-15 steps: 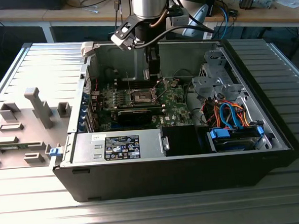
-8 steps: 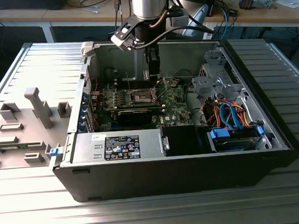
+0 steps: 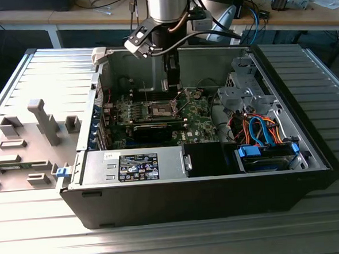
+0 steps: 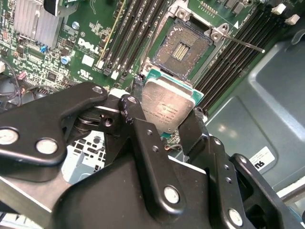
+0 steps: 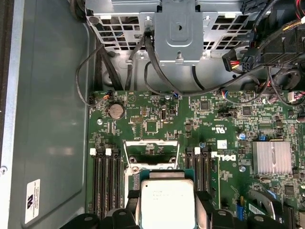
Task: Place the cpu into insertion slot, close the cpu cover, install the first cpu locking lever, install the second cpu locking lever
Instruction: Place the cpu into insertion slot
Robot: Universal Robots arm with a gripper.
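tool (image 4: 163, 119) clamped on cpu (image 4: 167, 106), held near bare insertion slot (image 4: 183, 47); cpu cover (image 5: 151, 151) open.

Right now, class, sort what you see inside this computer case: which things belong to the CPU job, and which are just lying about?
Belong to the job:
gripper, shut on the cpu
insertion slot, uncovered and empty
cpu cover, open
locking lever

Just lying about:
memory slots
heatsink
coin battery
power supply
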